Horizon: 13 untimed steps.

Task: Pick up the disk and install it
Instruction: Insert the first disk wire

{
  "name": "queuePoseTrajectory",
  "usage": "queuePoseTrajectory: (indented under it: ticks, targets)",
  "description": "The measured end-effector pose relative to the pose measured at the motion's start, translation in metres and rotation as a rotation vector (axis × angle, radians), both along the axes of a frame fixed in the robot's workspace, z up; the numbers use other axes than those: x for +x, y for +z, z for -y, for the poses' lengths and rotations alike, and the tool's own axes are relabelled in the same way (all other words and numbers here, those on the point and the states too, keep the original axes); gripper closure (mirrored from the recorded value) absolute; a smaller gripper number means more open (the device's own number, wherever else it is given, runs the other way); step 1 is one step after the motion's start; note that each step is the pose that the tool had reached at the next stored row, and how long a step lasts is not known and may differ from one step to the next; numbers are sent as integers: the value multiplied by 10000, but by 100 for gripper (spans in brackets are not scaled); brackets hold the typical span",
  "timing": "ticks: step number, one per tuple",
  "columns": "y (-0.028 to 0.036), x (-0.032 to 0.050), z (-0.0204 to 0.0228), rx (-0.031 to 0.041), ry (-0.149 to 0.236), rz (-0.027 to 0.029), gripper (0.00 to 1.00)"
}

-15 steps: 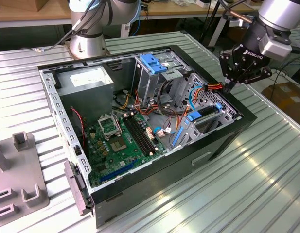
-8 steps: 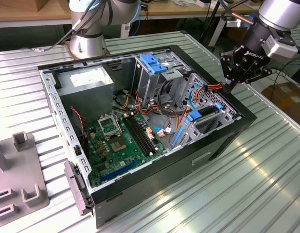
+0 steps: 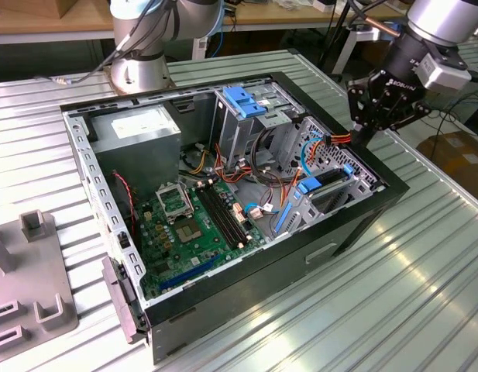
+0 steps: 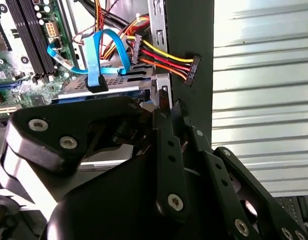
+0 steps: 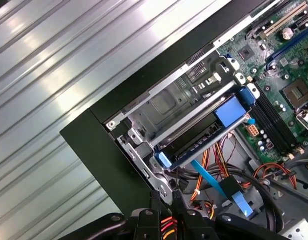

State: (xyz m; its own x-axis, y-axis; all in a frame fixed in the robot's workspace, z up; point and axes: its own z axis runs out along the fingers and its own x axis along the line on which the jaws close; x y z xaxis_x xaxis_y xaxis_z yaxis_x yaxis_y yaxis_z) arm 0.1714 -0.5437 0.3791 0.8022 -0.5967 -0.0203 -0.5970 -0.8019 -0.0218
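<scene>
The disk [image 5: 193, 142] sits in the drive bay at the case [image 3: 362, 221] corner beside my gripper [image 5: 166, 197], with its light-blue rail frame [image 5: 228, 111] along its edge.

Handling, as I judge it: rigid, dense for its size and sensitive to shock, with smooth metal faces likely to slip. Take hold across the two long railed edges. Avoid the connector end, where a blue data cable [image 4: 101, 55] meets it.

My gripper hovers just over the case wall, fingers drawn together and holding no disk. A power connector [image 4: 191, 68] on coloured wires hangs just beside them; I cannot tell whether it touches them. The case rests on the ribbed table [image 3: 424, 294].
</scene>
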Motion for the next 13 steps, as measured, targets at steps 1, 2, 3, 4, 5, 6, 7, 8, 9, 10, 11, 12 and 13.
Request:
queuePoseTrajectory:
  ticks: [1, 2, 3, 4, 5, 6, 7, 8, 9, 10, 11, 12, 13]
  targets:
    - [-3, 2, -2, 1, 80, -1, 76]
    - [-7, 4, -3, -2, 264, 0, 76]
    - [-13, 4, -3, -2, 575, 0, 76]
    - [-19, 5, -3, -1, 838, 0, 76]
    - [-22, 5, -3, -2, 1044, 0, 76]
    - [-25, 5, -3, -2, 1213, 1, 76]
    - [-27, 6, -3, -2, 1387, 0, 76]
    - [-30, 7, -3, -2, 1557, 0, 76]
    - [-32, 8, -3, -2, 1698, 0, 76]
    - [-33, 13, -4, -2, 1817, 1, 76]
    - [-35, 16, -7, 1, 1888, 1, 76]
    - [-36, 18, -9, 1, 1935, 0, 76]
    - [-36, 18, -9, 0, 1950, 0, 76]
